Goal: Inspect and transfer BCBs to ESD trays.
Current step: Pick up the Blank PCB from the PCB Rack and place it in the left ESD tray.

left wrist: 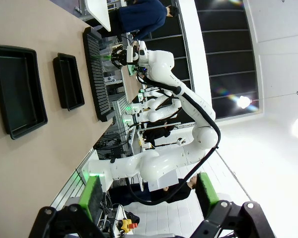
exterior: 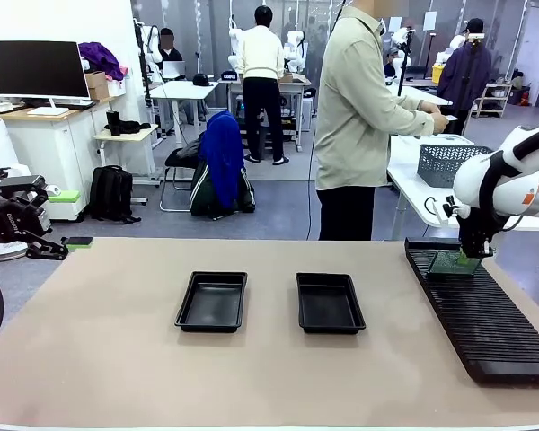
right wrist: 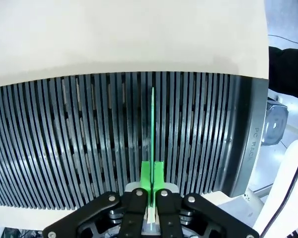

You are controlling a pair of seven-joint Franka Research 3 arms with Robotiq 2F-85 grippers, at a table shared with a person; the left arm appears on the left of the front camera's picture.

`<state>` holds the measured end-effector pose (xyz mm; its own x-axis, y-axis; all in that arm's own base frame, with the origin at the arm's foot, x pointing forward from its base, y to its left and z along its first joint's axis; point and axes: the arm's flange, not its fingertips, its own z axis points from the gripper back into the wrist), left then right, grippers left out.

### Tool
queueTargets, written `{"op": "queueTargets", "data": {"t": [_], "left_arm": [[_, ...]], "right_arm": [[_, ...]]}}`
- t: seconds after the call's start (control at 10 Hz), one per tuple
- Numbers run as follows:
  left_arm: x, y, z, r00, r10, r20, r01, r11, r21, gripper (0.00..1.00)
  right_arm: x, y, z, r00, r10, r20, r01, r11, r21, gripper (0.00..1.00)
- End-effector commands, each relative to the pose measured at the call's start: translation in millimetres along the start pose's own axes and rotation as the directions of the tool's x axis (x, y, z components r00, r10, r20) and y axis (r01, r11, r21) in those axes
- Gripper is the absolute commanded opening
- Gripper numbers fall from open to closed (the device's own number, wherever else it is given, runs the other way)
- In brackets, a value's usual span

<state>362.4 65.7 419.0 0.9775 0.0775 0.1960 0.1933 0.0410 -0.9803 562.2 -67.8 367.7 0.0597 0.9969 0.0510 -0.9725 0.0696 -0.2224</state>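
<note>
BCB (right wrist: 152,124) stands on edge in a slot of the rack (right wrist: 64,139). Its upper edge is clamped between the green pads of the right pincer (right wrist: 152,174), jaws narrow. Lettering on the rack rim appears to read "PC RACK". The rack sits at the table's (exterior: 99,359) right side. Tray (exterior: 212,301) and second tray (exterior: 329,303) lie mid-table, well apart from the rack. Left pincer (left wrist: 149,196) is wide and holds nothing.
</note>
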Motion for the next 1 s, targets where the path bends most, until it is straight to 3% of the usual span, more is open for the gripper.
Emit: {"op": "queueTargets", "data": {"t": [0.0,0.9], "left_arm": [[-0.9,-0.5,0.8,1.000,-0.002,0.005,0.002,1.000,0.006,1.00],[-0.9,-0.5,0.8,1.000,-0.002,0.005,0.002,1.000,0.006,1.00]], "right_arm": [[-1.8,1.2,21.7,1.000,0.000,-0.006,0.000,0.999,0.045,0.00],[0.2,22.5,177.6,1.000,-0.005,-0.017,0.008,0.983,0.183,0.00]]}}
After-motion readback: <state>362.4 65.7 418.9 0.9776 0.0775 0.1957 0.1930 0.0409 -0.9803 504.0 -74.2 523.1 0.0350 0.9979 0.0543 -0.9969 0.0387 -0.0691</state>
